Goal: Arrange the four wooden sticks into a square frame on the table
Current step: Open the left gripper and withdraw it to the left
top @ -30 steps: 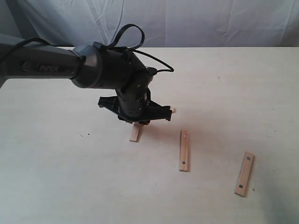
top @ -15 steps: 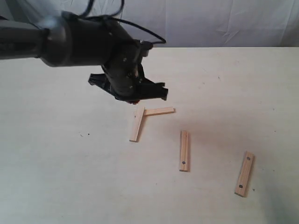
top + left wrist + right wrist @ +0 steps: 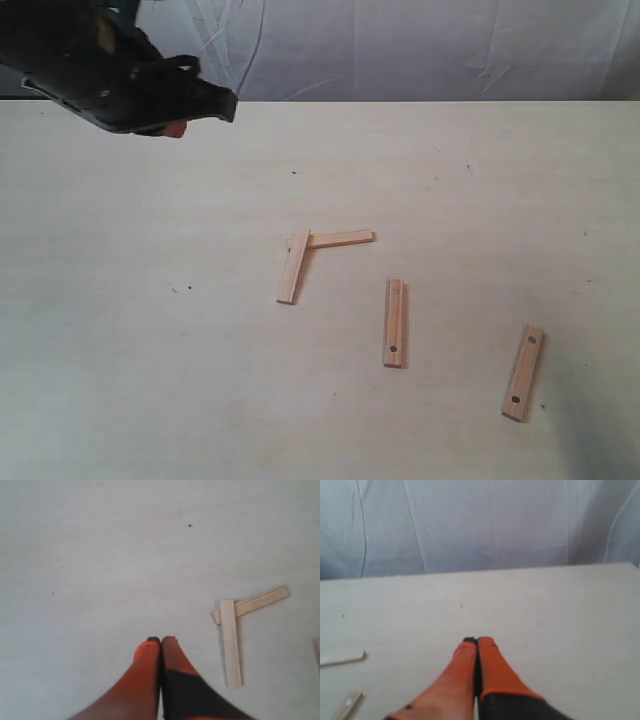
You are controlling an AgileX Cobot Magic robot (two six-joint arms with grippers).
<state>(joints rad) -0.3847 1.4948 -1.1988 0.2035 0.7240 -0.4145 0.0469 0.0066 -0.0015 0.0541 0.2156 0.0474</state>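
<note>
In the exterior view the left end effector (image 3: pixel 176 127) hangs at the far left above the table (image 3: pixel 150 350), but its fingertips are mostly hidden by the dark body. The left wrist view settles it: the orange and black fingers (image 3: pixel 148 655) are pressed together and hold nothing.

Right of that end effector and well apart from it, a plain stick (image 3: pixel 292 266) lies with its far end over one end of a second plain stick (image 3: pixel 341 239). The two meet at an obtuse angle and make a single corner, so the square frame is not yet formed. The left wrist view shows that overlap clearly.

Further right lies a holed stick (image 3: pixel 394 322), and further still a second holed stick (image 3: pixel 523 371). Both lie apart from everything else, and their dark holes show only in the exterior view.

Only the right wrist view shows the right end effector (image 3: pixel 477 640). It is closed and empty above the bare table, facing a white cloth backdrop (image 3: pixel 495 525). One stick end (image 3: pixel 342 657) and a second stick end (image 3: pixel 348 704) lie off to its side; I cannot tell which sticks they are.
</note>
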